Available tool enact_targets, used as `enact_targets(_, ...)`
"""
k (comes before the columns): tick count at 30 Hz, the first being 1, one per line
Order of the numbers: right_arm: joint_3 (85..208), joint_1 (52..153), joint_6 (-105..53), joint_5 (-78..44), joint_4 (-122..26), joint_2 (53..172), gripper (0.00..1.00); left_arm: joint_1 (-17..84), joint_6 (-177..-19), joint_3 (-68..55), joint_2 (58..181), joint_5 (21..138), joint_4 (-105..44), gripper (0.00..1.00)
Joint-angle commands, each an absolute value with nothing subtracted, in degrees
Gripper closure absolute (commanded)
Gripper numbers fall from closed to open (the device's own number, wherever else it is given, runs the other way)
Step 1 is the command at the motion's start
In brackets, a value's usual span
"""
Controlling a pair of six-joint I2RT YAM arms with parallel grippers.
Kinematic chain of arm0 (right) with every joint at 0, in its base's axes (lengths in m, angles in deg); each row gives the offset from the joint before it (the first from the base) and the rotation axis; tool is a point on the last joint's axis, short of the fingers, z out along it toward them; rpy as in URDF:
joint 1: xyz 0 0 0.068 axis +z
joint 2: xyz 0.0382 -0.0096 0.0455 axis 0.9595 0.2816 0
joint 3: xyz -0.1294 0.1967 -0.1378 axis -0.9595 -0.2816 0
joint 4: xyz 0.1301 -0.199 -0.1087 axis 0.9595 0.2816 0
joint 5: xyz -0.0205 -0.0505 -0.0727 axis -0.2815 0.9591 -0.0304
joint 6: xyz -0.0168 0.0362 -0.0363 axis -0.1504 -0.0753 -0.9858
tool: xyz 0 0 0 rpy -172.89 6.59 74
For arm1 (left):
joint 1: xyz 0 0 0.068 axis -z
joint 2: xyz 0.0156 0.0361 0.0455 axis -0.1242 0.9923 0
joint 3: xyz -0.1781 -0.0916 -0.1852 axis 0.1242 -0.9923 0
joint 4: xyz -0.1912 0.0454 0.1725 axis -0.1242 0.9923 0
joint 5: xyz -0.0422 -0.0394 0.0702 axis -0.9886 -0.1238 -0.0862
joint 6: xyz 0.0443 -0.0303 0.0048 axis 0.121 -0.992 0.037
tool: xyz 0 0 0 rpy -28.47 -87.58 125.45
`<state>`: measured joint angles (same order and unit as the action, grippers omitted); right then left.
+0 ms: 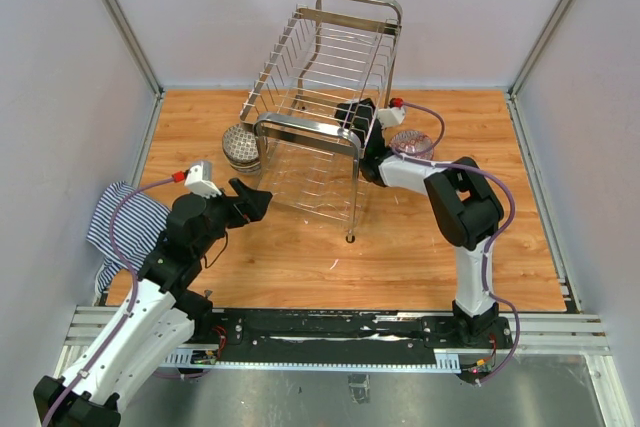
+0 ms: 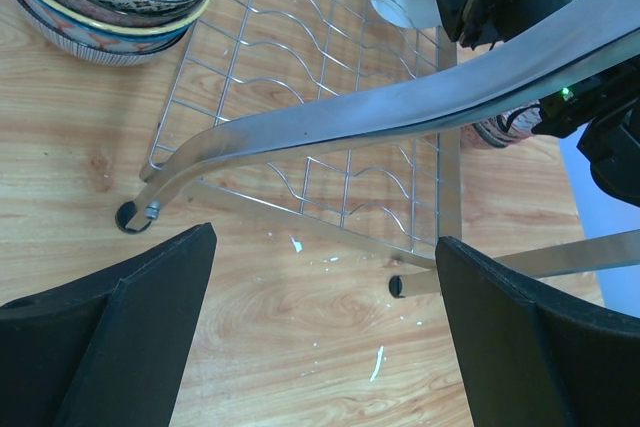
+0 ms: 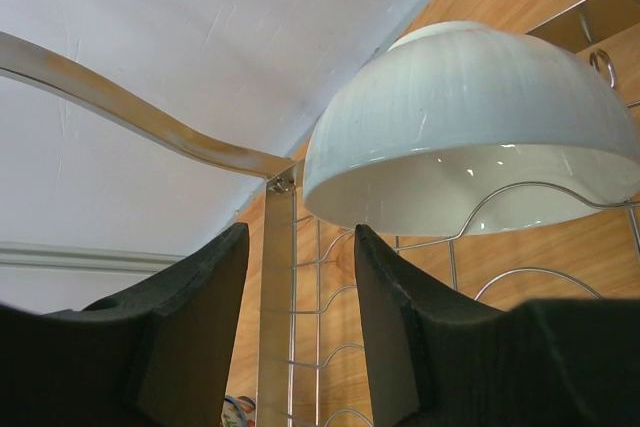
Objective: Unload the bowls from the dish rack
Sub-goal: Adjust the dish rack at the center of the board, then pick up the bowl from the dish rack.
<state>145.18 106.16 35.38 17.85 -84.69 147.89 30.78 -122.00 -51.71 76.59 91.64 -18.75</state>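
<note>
While the right gripper (image 3: pixel 300 247) sits inside the rack (image 1: pixel 320 97) at its 3 o'clock end, jaws half open and empty, the reach for the white bowl (image 3: pixel 470 117) is the step in hand. The bowl lies tilted on the wires, seemingly just past the jaws, though the angle's poor. Next: close on the rim and lift clear of the handle. It's glossy, faintly ribbed and probably slippery. The left gripper (image 1: pixel 255 197) hangs wide at 7 o'clock, and the stacked bowls (image 1: pixel 240 145) sit at the rack's 9.
</note>
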Motion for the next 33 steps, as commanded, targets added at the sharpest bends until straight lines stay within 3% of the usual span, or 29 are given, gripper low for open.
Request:
enact_targets(1, 147.2, 105.1, 35.3, 19.2, -85.3, 149.4, 0.53, 30.3, -121.1, -52.5, 76.7, 91.6, -21.2, 0.03)
enact_targets(10, 148.4, 104.0, 35.1, 19.0, -85.8, 150.5, 0.62, 30.3, -121.0, -52.7, 77.5, 92.0, -21.7, 0.03)
enact_targets(18, 150.1, 103.3, 34.6, 19.0, -86.4, 152.0, 0.64, 30.3, -120.9, -52.7, 77.9, 92.3, -21.9, 0.03)
enact_targets(33, 150.0, 102.9, 32.5, 19.7, -90.8, 152.6, 0.87, 30.3, -121.0, -53.2, 78.4, 92.4, -22.4, 0.03)
